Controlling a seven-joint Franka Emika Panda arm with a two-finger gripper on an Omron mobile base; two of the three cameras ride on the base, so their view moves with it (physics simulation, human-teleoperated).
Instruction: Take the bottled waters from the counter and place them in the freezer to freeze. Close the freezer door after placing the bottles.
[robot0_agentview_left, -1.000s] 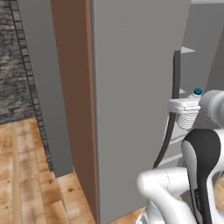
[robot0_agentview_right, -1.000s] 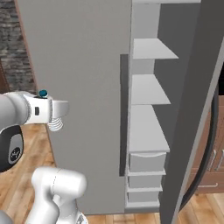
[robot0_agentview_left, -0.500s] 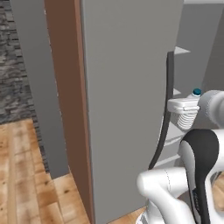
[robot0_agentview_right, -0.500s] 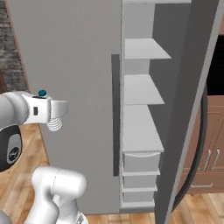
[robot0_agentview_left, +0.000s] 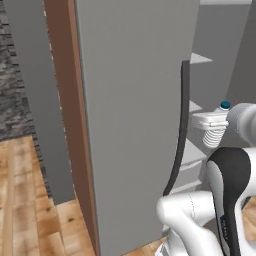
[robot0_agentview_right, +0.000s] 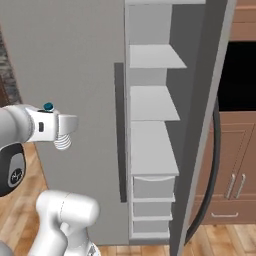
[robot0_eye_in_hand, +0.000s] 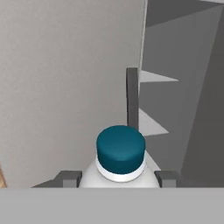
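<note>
My gripper (robot0_eye_in_hand: 118, 178) is shut on a bottled water (robot0_eye_in_hand: 120, 151), a white ribbed bottle with a dark teal cap that stands upright between the fingers (robot0_eye_in_hand: 68, 178). The same bottle (robot0_agentview_left: 215, 136) hangs under the gripper (robot0_agentview_left: 212, 122) in the left base view, and the bottle (robot0_agentview_right: 62, 142) and gripper (robot0_agentview_right: 65, 125) sit at the left of the right base view. The grey freezer (robot0_agentview_right: 152, 102) stands ahead with pale shelves bared. Its freezer door (robot0_agentview_right: 202, 130) is swung open at the right, seen nearly edge-on. The counter is out of view.
A closed grey door (robot0_agentview_right: 75, 65) with a dark bar handle (robot0_agentview_right: 119, 130) stands directly ahead of the bottle. Brown cabinets (robot0_agentview_right: 240, 170) and a black oven recess (robot0_agentview_right: 240, 75) lie beyond the open door. A brown side panel (robot0_agentview_left: 65, 100) and a wooden floor (robot0_agentview_left: 25, 200) are at the left.
The whole scene has slid leftward in both base views, so the base has moved. The gripper keeps the same place in the frames and stays shut on the bottle.
</note>
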